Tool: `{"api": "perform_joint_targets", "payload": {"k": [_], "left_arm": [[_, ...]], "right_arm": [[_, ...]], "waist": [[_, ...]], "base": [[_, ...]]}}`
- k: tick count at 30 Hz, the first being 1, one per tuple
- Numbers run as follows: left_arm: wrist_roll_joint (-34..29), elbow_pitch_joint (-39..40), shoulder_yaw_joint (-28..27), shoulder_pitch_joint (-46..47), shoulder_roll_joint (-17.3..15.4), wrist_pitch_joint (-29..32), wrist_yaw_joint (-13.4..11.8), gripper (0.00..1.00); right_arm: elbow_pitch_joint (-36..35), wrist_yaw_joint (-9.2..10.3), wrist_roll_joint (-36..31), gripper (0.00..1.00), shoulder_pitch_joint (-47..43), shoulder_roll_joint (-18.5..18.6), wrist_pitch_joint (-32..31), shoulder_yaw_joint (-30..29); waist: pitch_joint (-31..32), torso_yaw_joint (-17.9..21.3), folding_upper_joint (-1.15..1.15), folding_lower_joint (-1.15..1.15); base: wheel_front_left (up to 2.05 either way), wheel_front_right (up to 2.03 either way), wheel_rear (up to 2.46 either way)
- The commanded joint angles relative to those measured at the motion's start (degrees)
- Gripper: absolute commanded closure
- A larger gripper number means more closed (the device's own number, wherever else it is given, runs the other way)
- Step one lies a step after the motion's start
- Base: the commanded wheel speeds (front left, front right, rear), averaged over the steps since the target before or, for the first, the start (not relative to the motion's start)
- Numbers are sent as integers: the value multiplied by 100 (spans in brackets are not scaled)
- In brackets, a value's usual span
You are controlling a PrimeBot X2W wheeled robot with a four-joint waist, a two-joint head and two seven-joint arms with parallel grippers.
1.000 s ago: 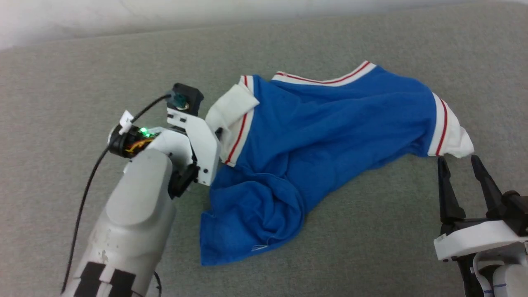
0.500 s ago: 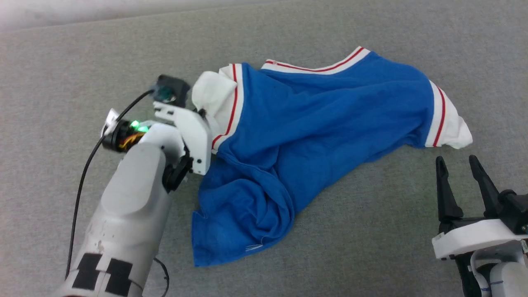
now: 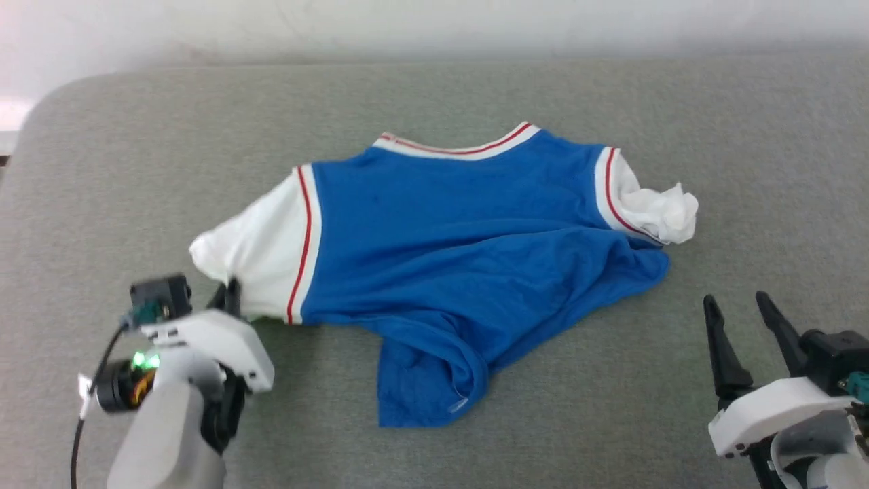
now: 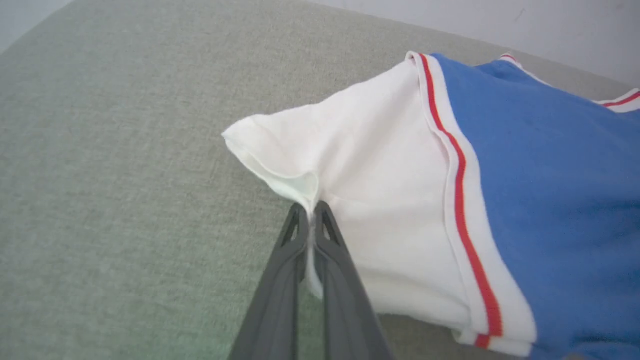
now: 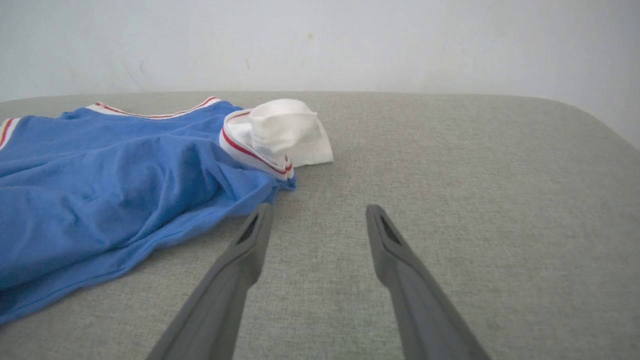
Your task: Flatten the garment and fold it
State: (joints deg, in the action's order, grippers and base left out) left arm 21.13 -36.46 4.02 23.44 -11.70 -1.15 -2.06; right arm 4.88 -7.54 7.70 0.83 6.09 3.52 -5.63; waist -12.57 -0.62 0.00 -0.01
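The garment (image 3: 461, 238) lies on the grey fabric surface (image 3: 136, 170), collar toward the far edge, its blue body mostly spread. A second ago the sleeve on the robot's left (image 3: 258, 251) was folded back in a lump against the shoulder seam. It is now drawn out flat, away from the body. The head camera has also shifted, so position on the surface cannot be compared. The left gripper (image 4: 311, 207) is closed on that sleeve's cuff edge, with white fabric pinched between its fingers. The right gripper (image 3: 736, 302) stands wide and empty, near the garment but clear of it. Outstanding: the opposite sleeve (image 3: 655, 210) is bunched, and the lower hem (image 3: 428, 387) is twisted into a fold. Judgement: flattening is partly done and folding has not begun.
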Motion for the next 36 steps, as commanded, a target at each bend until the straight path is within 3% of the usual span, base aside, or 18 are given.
{"api": "perform_joint_targets", "payload": {"k": [1, 9, 12, 18, 22, 29, 30, 31, 36], "left_arm": [[17, 63, -5, -140, -2, -75, 17, 0], [-355, 677, 172, -502, 101, -1319, 49, 0], [-729, 1459, 183, -681, 125, -1379, 31, 0], [-1410, 2803, 413, -1482, 374, -1383, 45, 0], [-1507, 2998, 460, -1723, 529, -1384, 98, 0], [-1546, 3004, 456, -1795, 678, -1384, 171, 0], [-1551, 2999, 450, -1796, 692, -1384, 184, 0], [-1554, 2993, 440, -1796, 706, -1384, 196, 0], [-1552, 2921, 332, -1865, 749, -1384, 241, 0]], "right_arm": [[8, 5, 19, 0, -62, 28, -52, 4], [-52, 5, 170, 0, -13, 52, -456, 164], [-52, 5, 390, 0, 84, 134, -938, 357], [382, 5, 574, 0, 622, 72, -2356, 41], [782, 5, 613, 0, 1034, 23, -3054, -175], [1394, 5, 547, 0, 1423, 7, -3467, -254], [1479, 5, 515, 61, 1452, 36, -3466, -211], [1543, 5, 484, 100, 1464, 73, -3448, -143], [1514, 5, 818, 100, 1278, 110, -3501, 231]], "waist": [[260, -314, 0, 1], [409, -573, 0, 1], [450, -648, 0, 1], [471, -827, 0, 1], [457, -985, 0, 1], [402, -1148, 0, 1], [398, -1163, 0, 1], [397, -1176, 0, 1], [521, -1112, 0, 1]], "base": [[0, 0, 0], [0, 0, 0], [0, 0, 0], [0, 0, 0], [0, 0, 0], [0, 0, 0], [0, 0, 0], [0, 0, 0], [0, 0, 0]]}}
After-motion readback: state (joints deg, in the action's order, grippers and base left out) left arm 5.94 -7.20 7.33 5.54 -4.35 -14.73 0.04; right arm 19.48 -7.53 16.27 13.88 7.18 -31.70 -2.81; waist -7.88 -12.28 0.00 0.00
